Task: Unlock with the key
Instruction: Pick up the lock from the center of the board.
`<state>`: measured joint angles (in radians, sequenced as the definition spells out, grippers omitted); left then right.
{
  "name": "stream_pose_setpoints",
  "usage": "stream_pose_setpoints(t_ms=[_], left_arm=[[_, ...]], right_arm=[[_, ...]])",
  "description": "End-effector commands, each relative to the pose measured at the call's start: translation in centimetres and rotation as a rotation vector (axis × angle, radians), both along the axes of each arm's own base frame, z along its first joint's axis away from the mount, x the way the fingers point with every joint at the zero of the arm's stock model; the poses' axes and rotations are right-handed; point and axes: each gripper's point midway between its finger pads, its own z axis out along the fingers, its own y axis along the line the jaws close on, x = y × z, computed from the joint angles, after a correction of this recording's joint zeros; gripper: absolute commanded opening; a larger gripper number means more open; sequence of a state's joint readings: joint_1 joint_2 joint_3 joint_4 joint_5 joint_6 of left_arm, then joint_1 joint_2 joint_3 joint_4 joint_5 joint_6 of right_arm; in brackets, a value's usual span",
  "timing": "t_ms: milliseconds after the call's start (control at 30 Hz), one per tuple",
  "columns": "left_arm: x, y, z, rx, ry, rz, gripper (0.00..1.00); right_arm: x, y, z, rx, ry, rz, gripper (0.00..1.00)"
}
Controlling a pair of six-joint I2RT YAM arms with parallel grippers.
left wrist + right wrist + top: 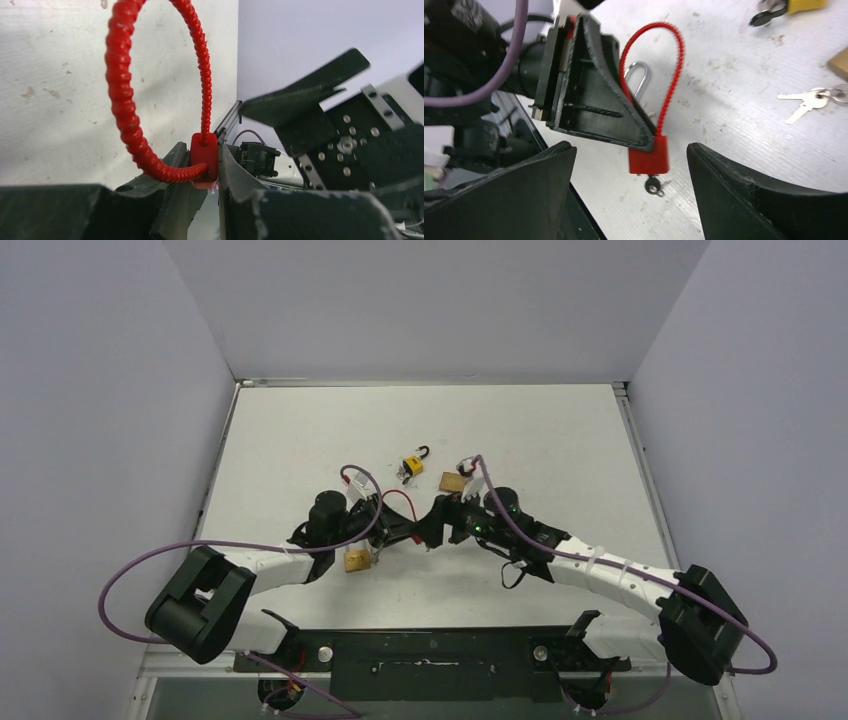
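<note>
- Your left pincer (202, 165) is closed narrow on the red cable padlock (649, 155). Its two fingers (172, 165) press the small red body from either side.
- Your right pincer (630, 150) stands wide apart and holds nothing. It faces the red cable padlock, with one black finger to each side of the body and neither touching it.
- The red cable padlock sits between the two pincers, near the middle of the tabletop (540, 430). Its ribbed cable loop (120, 75) rises in a closed ring from the body.
- A small dark key (654, 186) sits in the underside of the red cable padlock, with only its head showing.
- The red cable padlock is held clear of the tabletop.
- A brass padlock (357, 560) lies just beside the red cable padlock, on the left arm's side.
- A bunch of keys (811, 97) lies beyond the red cable padlock, apart from it.
- A yellow padlock (412, 465) lies farther out than the red cable padlock, toward the back wall.
</note>
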<state>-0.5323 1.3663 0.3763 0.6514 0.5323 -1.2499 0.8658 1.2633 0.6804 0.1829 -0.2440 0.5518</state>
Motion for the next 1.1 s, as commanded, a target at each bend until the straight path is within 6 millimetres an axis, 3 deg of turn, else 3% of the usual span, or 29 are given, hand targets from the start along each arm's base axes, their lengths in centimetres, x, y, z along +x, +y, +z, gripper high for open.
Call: stream_pose_setpoints(t_ms=[0, 133, 433, 533, 733, 833, 900, 967, 1067], left_arm=[[0.7, -0.9, 5.9, -0.106, -0.211, -0.063, 0.00], [0.1, -1.2, 7.6, -0.138, -0.268, -0.103, 0.00], [-3.6, -1.7, 10.0, -0.186, -0.364, -0.324, 0.00], [-4.5, -1.7, 10.4, -0.194, -0.380, -0.375, 0.00], [-5.1, -1.8, 10.8, -0.206, -0.394, -0.406, 0.00], [-5.1, -1.8, 10.8, -0.211, -0.388, -0.403, 0.00], [-5.0, -1.8, 10.8, -0.211, -0.378, -0.392, 0.15], [-4.7, -1.7, 10.6, -0.209, -0.367, -0.369, 0.39], [-4.4, -1.7, 10.3, -0.205, -0.359, -0.339, 0.53]], right_arm=[[1.3, -2.1, 4.7, 0.303, 0.037, -0.115, 0.84], [1.7, -3.9, 5.5, 0.430, 0.120, -0.203, 0.84], [1.7, -1.3, 9.3, 0.519, 0.146, -0.069, 0.84], [1.8, -0.1, 9.9, 0.541, 0.168, -0.020, 0.79], [1.9, 1.4, 9.5, 0.590, 0.240, 0.024, 0.45], [2.4, 1.4, 9.4, 0.606, 0.255, -0.013, 0.18], [2.9, 1.3, 9.5, 0.621, 0.259, -0.051, 0.03], [3.5, 1.2, 9.4, 0.626, 0.270, -0.096, 0.00], [4.1, 1.1, 9.1, 0.638, 0.296, -0.139, 0.00]])
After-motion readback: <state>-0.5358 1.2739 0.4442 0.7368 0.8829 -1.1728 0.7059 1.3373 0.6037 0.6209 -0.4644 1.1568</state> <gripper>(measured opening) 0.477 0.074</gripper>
